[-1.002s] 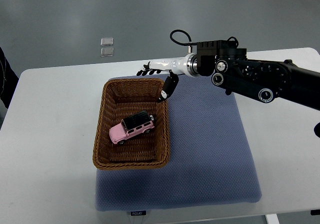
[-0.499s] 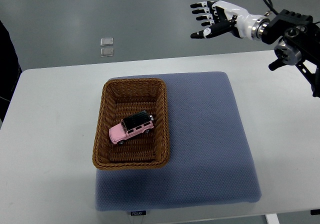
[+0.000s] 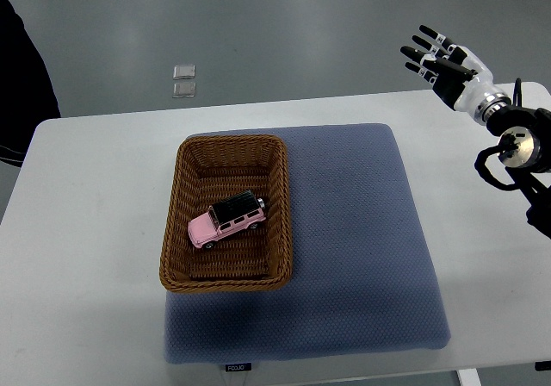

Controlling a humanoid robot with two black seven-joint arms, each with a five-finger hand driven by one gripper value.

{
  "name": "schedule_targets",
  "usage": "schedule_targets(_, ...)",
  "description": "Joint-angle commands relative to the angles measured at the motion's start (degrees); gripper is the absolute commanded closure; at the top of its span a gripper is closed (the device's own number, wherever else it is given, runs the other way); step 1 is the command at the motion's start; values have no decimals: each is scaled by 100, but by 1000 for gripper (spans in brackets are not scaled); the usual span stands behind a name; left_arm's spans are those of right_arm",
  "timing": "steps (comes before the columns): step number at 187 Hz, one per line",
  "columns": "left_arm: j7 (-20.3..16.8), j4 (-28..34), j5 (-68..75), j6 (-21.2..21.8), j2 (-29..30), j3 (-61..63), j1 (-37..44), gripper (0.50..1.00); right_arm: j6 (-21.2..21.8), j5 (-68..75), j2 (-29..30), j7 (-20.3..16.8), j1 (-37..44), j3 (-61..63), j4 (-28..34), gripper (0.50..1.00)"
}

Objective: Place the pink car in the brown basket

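1. White tabletop (image 3: 95,231) with rounded corners, filling most of the view, over a grey floor (image 3: 258,24) beyond its far edge.
2. Nearest the camera: the front edge of a blue-grey padded fabric mat (image 3: 362,257), square with rounded corners, lying flat on the table, with a small dark label left of the middle of its near edge; print on the label too small to read.
3. On the left part of the mat: a brown woven wicker basket (image 3: 175,222), rectangular and shallow, upright, its long side running away from the camera and its left wall about level with the mat's left edge.
4. Inside the basket, on its floor, slightly nearer than the middle: a pink toy car with a black roof (image 3: 227,221), standing on its wheels, turned at a slant, with the nose toward the near left and the tail toward the far right wall.
5. Nothing touching the car; no hand near it.
6. Farther back at the right edge: a dark jointed right arm (image 3: 516,149) coming in over the table's far right corner.
7. At its end, past the table's far edge and over the floor: the right hand (image 3: 443,63), white with black fingers (image 3: 417,54), all spread wide and straight, empty, well apart from basket and car.
8. At the far left edge: a dark sleeve (image 3: 21,84) of a person, beside the table's corner.
9. On the floor behind the table: two small clear square pieces (image 3: 183,80), one just behind the other.
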Motion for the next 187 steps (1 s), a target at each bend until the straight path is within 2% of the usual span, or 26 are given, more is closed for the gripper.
schedule_targets(1, 1, 0, 0, 0, 0, 0, 5, 500, 13, 616, 52, 234, -97, 28, -249, 597)
schedule_targets(14, -8, 0, 0, 0, 0, 0, -4, 500, 48, 1135, 78, 366, -158, 72, -451, 597)
schedule_targets(55, 1, 0, 0, 0, 0, 0, -4, 500, 48, 2102, 175, 383, -202, 116, -566, 597)
schedule_targets(103, 1, 0, 0, 0, 0, 0, 5, 500, 48, 2023, 325, 383, -281, 63, -565, 595)
schedule_targets(125, 1, 0, 0, 0, 0, 0, -4, 500, 75, 1953, 483, 507, -343, -24, -565, 593)
schedule_targets(187, 1, 0, 0, 0, 0, 0, -4, 500, 4, 775, 799, 612, -404, -147, -557, 593)
